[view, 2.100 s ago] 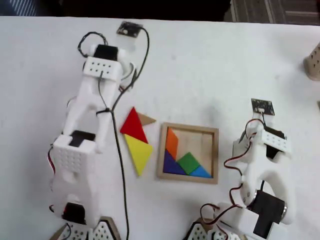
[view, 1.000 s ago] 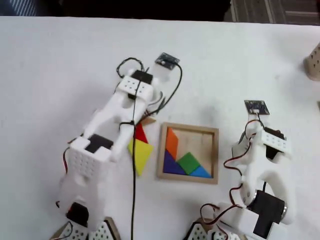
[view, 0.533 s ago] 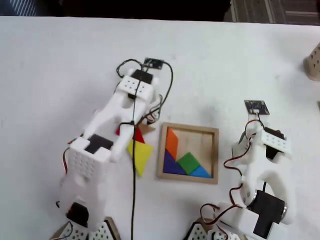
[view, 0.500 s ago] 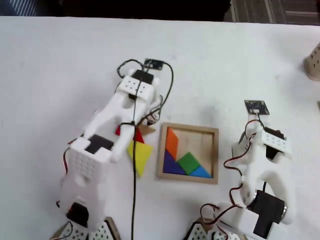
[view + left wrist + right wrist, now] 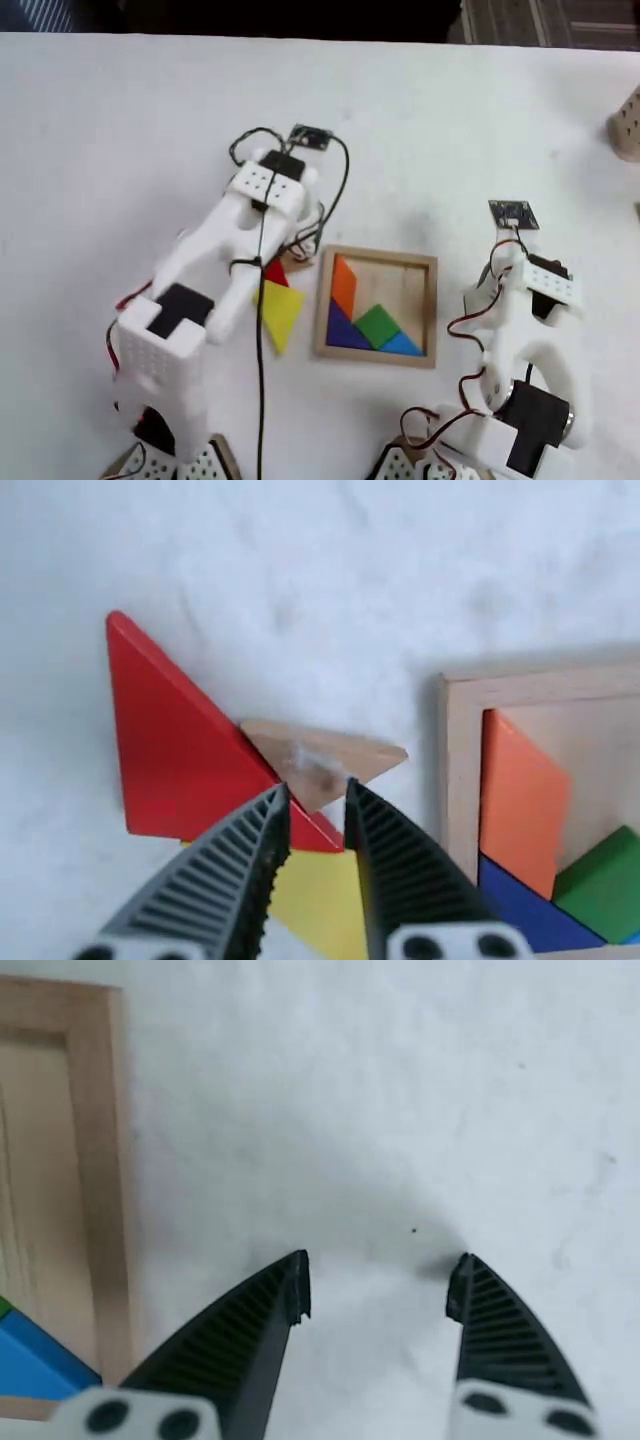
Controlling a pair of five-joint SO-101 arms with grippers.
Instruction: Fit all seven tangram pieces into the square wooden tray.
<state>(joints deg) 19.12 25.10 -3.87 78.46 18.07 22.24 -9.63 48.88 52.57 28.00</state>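
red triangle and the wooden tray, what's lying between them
The small tan triangle, touching the red triangle, its tip just short of the tray rim; the left wrist view shows it.

The left claw (image 5: 300, 242) hangs over the red triangle (image 5: 276, 272). The yellow triangle (image 5: 279, 308) lies just behind the claw, and the tray (image 5: 380, 256) is just beside it.

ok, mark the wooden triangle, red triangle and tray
wooden triangle (image 5: 325, 757): left wrist view, middle of face.
red triangle (image 5: 170, 745): left wrist view, middle of face.
tray (image 5: 459, 770): left wrist view, wooden rim.
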